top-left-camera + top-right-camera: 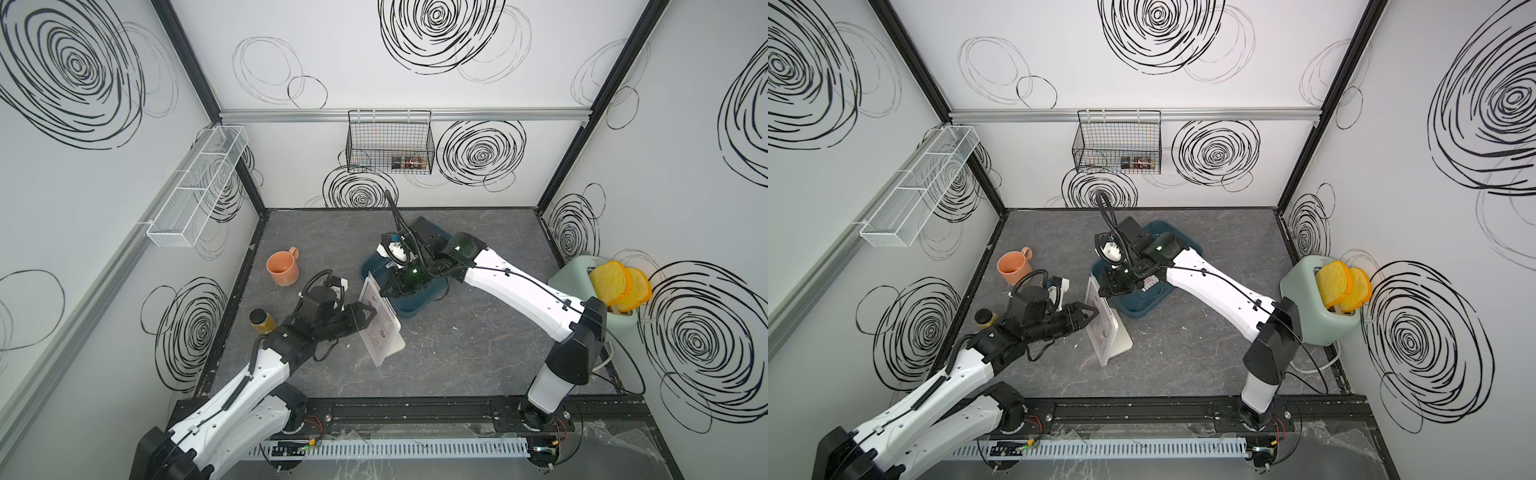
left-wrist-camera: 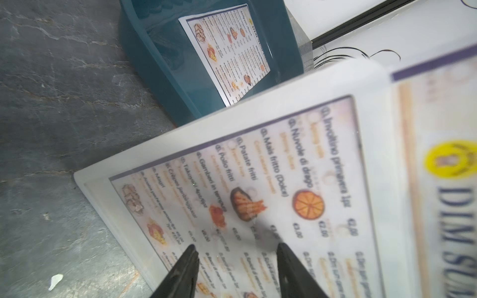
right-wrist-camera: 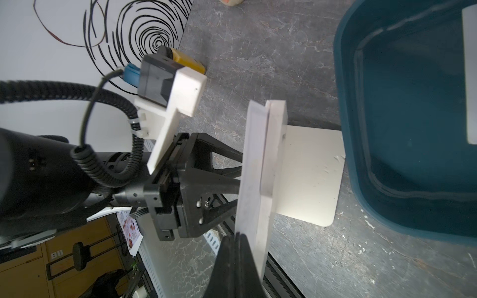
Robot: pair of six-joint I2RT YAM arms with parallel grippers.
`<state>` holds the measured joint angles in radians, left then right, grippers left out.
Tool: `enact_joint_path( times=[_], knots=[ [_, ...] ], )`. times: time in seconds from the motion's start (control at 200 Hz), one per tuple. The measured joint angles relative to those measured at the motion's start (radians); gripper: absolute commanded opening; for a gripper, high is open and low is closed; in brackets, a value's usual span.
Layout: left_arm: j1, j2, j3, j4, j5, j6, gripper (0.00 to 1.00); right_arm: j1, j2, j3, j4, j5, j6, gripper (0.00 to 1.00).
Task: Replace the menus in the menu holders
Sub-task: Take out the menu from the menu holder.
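My right gripper [image 3: 237,236] pinches the top edge of the menu [image 2: 296,167], which sticks out of the holder [image 2: 180,139] beside the tray [image 2: 160,77]. My left gripper [image 2: 236,245], half open, touches its face. The other menu [image 2: 227,54] lies in the tray.

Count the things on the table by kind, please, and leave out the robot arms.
Menus: 2
Menu holder: 1
Teal tray: 1
Orange mug: 1
Jar: 1
Toaster: 1
Toast slices: 2
Total: 9
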<state>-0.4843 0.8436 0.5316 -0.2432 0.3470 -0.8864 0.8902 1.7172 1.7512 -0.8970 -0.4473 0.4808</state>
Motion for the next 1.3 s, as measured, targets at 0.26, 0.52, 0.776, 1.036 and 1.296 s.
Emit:
enact_joint_path(
  times=[0.26, 0.52, 0.776, 1.036, 1.296],
  knots=[
    [-0.002, -0.025, 0.063, -0.076, -0.066, 0.044, 0.68, -0.001, 0.002, 0.221, -0.119, 0.049, -0.042, 0.00],
    [0.001, -0.081, 0.296, -0.209, -0.236, 0.251, 0.74, -0.022, -0.009, 0.463, -0.211, 0.088, -0.151, 0.00],
    [0.003, -0.138, 0.431, -0.146, -0.240, 0.592, 0.81, -0.038, -0.122, 0.472, -0.221, 0.182, -0.359, 0.00],
    [0.003, -0.090, 0.513, 0.002, -0.027, 0.975, 0.98, -0.039, -0.351, 0.275, -0.182, 0.274, -0.652, 0.00],
    [-0.090, 0.139, 0.731, -0.034, 0.116, 1.341, 0.99, -0.039, -0.459, 0.137, -0.156, 0.299, -0.902, 0.00]
  ],
)
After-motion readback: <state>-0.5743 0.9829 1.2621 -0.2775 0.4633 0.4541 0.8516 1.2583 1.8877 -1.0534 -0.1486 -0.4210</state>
